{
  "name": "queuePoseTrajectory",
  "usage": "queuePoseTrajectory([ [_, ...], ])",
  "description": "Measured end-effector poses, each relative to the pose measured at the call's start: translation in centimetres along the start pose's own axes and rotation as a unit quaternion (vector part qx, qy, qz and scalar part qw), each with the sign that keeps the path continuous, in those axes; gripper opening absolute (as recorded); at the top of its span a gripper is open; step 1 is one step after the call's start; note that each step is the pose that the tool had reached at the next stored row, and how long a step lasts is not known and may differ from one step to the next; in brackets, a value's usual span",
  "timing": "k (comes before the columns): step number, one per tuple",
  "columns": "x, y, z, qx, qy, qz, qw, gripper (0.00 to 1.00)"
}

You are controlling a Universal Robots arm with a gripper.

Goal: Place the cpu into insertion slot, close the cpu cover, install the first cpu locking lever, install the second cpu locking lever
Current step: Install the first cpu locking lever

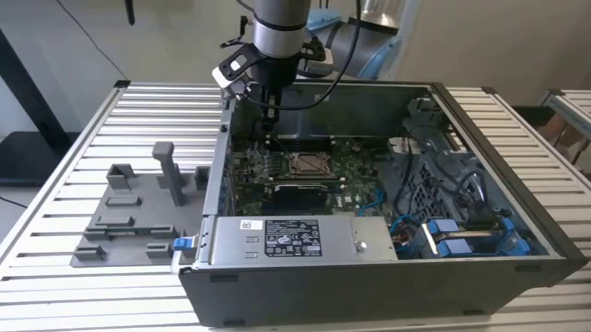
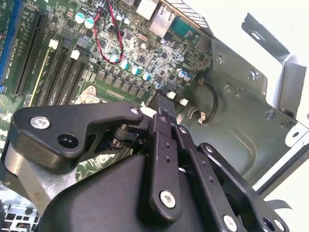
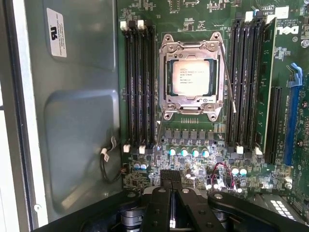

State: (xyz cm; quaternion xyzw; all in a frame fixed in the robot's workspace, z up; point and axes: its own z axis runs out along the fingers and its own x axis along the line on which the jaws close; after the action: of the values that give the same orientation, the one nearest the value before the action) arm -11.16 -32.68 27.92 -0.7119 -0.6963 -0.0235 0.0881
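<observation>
Looks like lever time; got the cpu [image 3: 189, 77] under the closed cpu cover [image 3: 191, 103]; hovers near that cover with gripper [image 3: 171, 175] pressed together, empty; likely needs a precise push on the thin locking lever [image 3: 229, 82].

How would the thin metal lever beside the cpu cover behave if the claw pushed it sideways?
The lever is a thin wire rod angled away from the cpu cover, so it probably flexes and springs back. It looks light, yet smooth and narrow, so a push might slip off it.

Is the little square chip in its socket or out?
In. The cpu lies flat in the slot, with the cover framing it.
</observation>
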Motion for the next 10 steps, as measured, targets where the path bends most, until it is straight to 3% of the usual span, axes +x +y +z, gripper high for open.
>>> queuePoseTrajectory([
  [5, 0.01, -0.08, 0.02, 0.0002, 0.0003, 0.0, 1.0, 0.11],
  [10, -0.03, -0.13, 0.31, 0.0006, 0.0043, 0.0, 0.99999, 0.11],
])
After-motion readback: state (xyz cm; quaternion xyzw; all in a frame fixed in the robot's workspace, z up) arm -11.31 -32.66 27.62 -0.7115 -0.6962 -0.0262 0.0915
